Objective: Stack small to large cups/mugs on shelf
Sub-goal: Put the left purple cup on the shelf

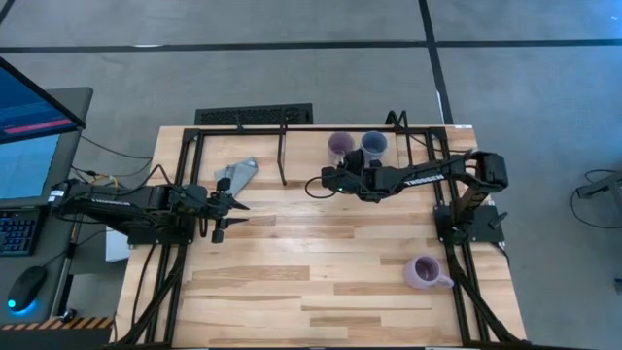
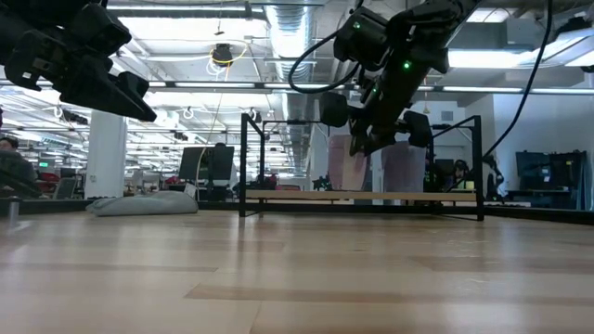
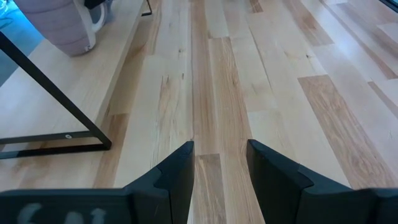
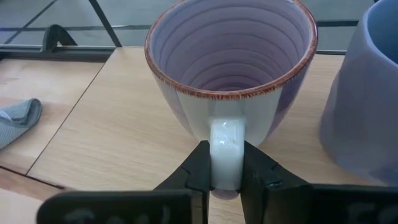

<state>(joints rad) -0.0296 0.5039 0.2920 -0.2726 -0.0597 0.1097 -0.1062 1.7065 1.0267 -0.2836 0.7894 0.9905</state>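
A purple mug (image 1: pixel 339 146) (image 4: pixel 231 74) and a blue-grey mug (image 1: pixel 374 145) (image 4: pixel 367 93) stand side by side, upright, on the light board (image 4: pixel 112 124) of the black-framed shelf (image 1: pixel 284 154) at the table's far edge. My right gripper (image 4: pixel 226 165) (image 1: pixel 337 178) is shut on the purple mug. A pale lilac mug (image 1: pixel 423 272) (image 3: pixel 62 25) stands on the table near the right front. My left gripper (image 3: pixel 221 155) (image 1: pixel 222 209) hovers open at the table's left, above bare wood. My right gripper pinches the purple mug's white handle (image 4: pixel 225 144) between its two fingers, one on each flat side. The fingers slant down at it from the table's near side. The mug stays upright, its base on the shelf board as far as shows.
A grey folded wedge-shaped cloth (image 1: pixel 238 175) (image 4: pixel 15 118) lies on the table left of the shelf. Black frame legs (image 3: pixel 56 99) run along both table sides. The middle of the table shows bare wood.
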